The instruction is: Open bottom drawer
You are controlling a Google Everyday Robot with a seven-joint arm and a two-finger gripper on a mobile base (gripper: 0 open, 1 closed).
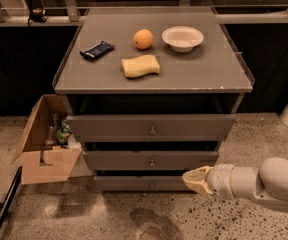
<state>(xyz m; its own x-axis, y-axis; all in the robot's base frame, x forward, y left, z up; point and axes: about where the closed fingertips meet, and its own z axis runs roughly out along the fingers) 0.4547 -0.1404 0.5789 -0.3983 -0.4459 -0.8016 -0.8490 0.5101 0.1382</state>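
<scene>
The gripper (195, 180) sits low at the right end of the bottom drawer (129, 183), level with its front, with the arm (264, 184) reaching in from the right. The fingers appear drawn together and grip nothing. The knob (151, 185) lies to the left of the fingertips, clearly apart from them. Principal risk: with the fingers closed, a sideways approach is likely to push against the knob or slide past it rather than capture it, so the fingers probably need to part before contact. Second risk: the middle drawer (119, 160) sits just above and carries a like knob (152, 162), so any upward drift could seize the wrong one. Third risk: the knob is small and round, so a shallow or off-centre grasp may slip off during the pull, and a pull not square to the front may bind the drawer. The bottom drawer is the lowest of three in the grey cabinet (154, 79), close to the speckled floor (109, 219). Its front is flat, grey, and the slimmest and narrowest of the three. It appears shut, and its inside is not visible.
</scene>
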